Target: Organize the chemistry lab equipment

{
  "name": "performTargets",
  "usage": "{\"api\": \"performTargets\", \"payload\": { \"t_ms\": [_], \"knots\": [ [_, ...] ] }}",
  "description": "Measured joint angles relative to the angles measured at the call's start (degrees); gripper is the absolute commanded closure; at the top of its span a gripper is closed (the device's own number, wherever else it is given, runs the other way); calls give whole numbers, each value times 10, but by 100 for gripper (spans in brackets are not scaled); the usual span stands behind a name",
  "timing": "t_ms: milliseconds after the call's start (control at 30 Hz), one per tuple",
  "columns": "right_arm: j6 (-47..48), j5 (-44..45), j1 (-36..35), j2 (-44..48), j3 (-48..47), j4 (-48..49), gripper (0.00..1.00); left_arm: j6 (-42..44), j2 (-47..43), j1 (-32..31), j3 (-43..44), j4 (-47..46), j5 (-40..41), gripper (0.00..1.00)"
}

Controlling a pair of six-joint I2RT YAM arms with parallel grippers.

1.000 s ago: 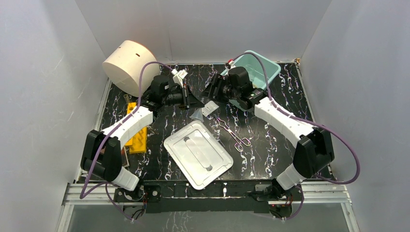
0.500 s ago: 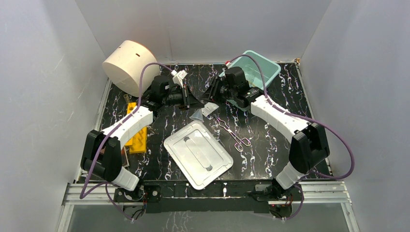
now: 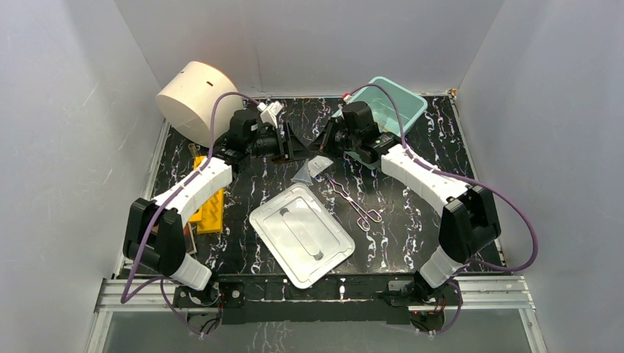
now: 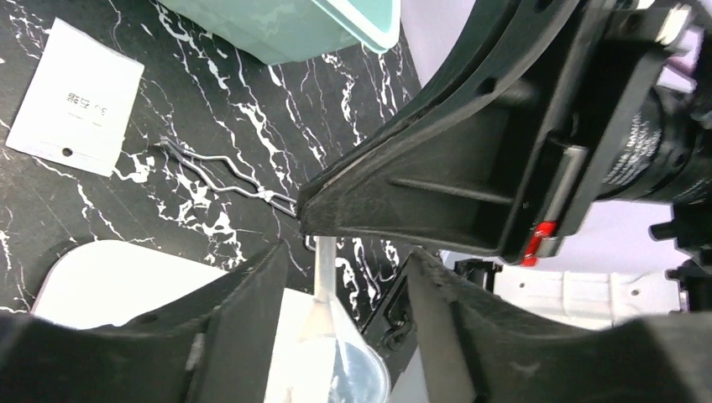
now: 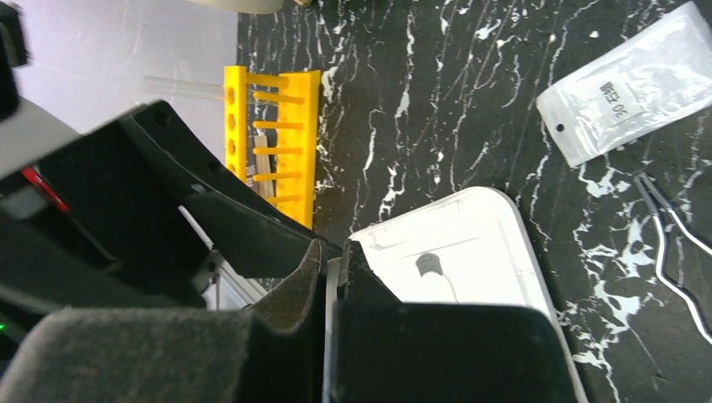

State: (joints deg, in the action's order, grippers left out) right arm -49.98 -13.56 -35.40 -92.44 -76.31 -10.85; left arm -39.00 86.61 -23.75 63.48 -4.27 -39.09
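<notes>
Your right pincer (image 5: 331, 252) was clamped on the funnel stem, above the far middle of the table (image 3: 412, 228); your left pincer (image 4: 344, 256) stood with fingers apart either side of it; packet (image 3: 320, 163) and tongs (image 3: 352, 202) lay near below, with the bin (image 3: 403, 103) at the far right edge.

The table (image 3: 412, 220) is black with white marble veining. At one o'clock sits a teal bin (image 3: 408, 110); at eleven, a cream drum (image 3: 193, 99); at nine, a yellow rack (image 3: 210, 209). The lid (image 3: 302, 235) is glossy white, the packet (image 4: 75, 96) white with black print, the tongs (image 3: 353, 204) silver, the funnel (image 4: 340, 361) clear. The arms (image 3: 427, 180) are white and black, their cables (image 3: 234, 94) purple.
</notes>
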Motion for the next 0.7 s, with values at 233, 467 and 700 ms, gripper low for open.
{"api": "performTargets", "payload": {
  "t_ms": [233, 467, 700],
  "knots": [
    [68, 36, 21, -3, -31, -50, 100, 11, -9, 10, 25, 48, 40, 23],
    [151, 120, 78, 3, -83, -91, 100, 19, -40, 38, 25, 95, 96, 22],
    [217, 245, 119, 5, -156, -122, 100, 30, -49, 45, 23, 122, 127, 22]
  ]
}}
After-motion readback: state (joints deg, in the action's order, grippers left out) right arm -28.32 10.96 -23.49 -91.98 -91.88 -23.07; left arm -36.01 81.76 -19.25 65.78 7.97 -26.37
